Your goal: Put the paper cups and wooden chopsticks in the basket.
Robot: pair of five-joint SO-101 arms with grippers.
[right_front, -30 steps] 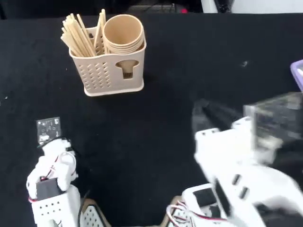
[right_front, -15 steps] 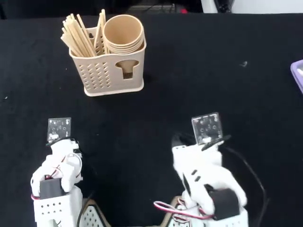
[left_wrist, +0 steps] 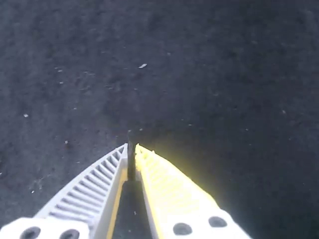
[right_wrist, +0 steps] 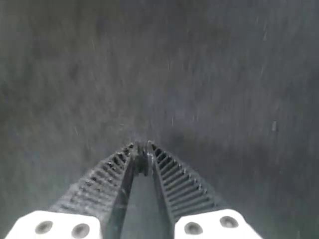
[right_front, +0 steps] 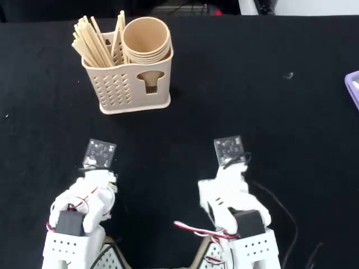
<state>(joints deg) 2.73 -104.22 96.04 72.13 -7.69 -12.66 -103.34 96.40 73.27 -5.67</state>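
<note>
Both arms sit folded back at the near edge of the black table [right_front: 252, 101]. One arm [right_front: 84, 204] is on the basket's [right_front: 132, 89] side and a second arm [right_front: 231, 196] is beside it. Each has its wrist tipped forward and down toward the tabletop. From above the arm on the basket's side is the left and the other is the right, though both wrist views look onto plain black surface. The left gripper [left_wrist: 131, 149] points down at the table. Its white finger and its yellow finger are brought together so that the tips meet, with only a thin dark seam between them, and it grips nothing. The right gripper [right_wrist: 143, 148] hangs the same way, its two ribbed dark fingers closed tip to tip and likewise grasping nothing. Whether either tip touches the tabletop is hard to tell. The basket stands upright toward the far left of the table, well apart from both arms. The chopsticks [right_front: 92, 42] stand fanned in its left compartment as seen from above. The cups [right_front: 146, 38], nested in one stack with mouths up, fill its right compartment. A purple thing [right_front: 353, 87] shows at the table's right edge.
</note>
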